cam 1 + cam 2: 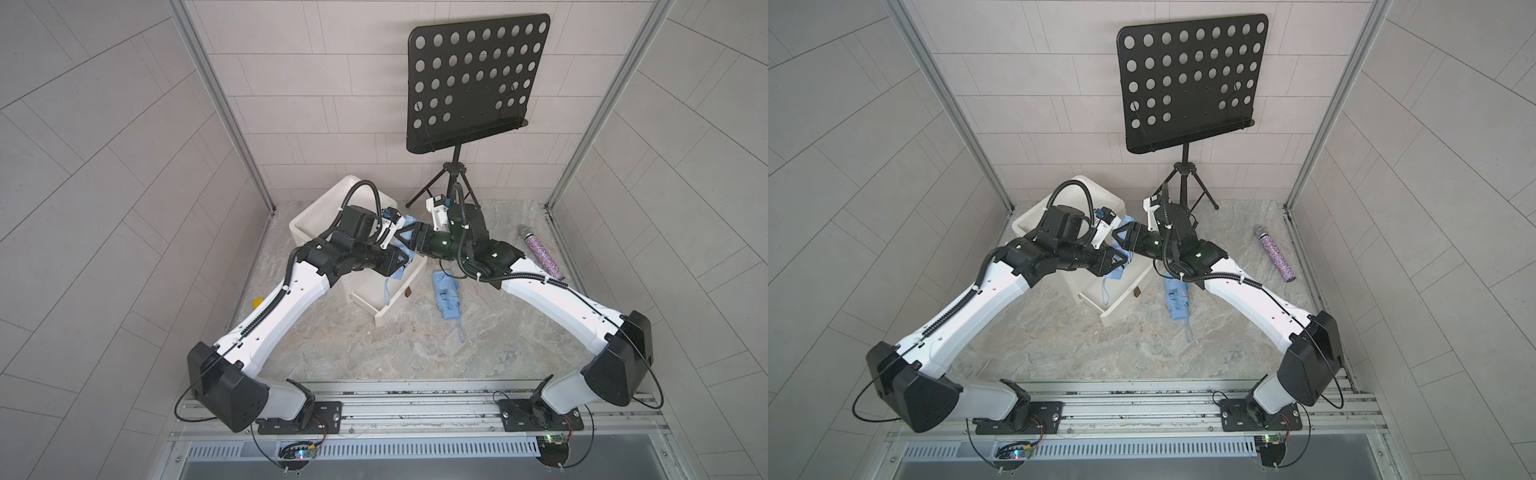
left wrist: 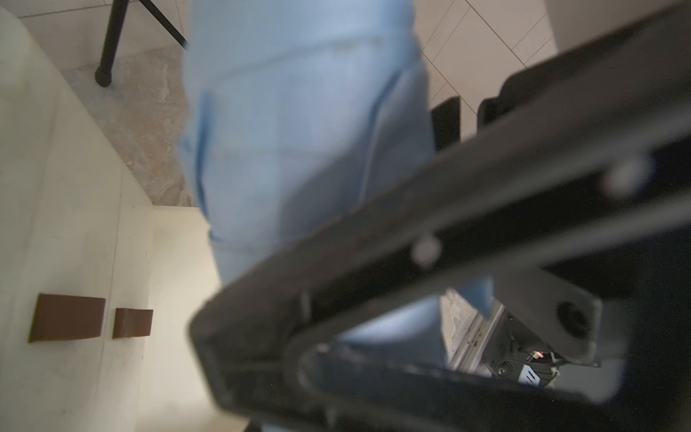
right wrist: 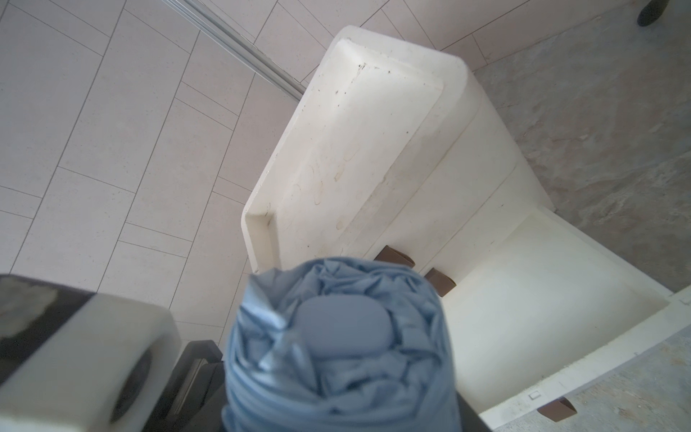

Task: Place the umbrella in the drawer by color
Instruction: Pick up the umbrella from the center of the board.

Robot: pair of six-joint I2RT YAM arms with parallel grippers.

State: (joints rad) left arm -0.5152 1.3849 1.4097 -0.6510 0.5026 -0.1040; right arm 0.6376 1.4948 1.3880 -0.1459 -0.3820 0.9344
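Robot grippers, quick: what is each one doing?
Left gripper: closed on the light blue folded umbrella.
Right gripper: at that umbrella; open or closed cannot be told.

No text, label, brand or number can be read in any view. The nearest thing to a sign is a small outlined rectangle [image 3: 535, 394] on the front panel of the open drawer [image 3: 542, 291], just beside that panel's brown handle tab [image 3: 557, 409]. It is too small to make out any writing in it.
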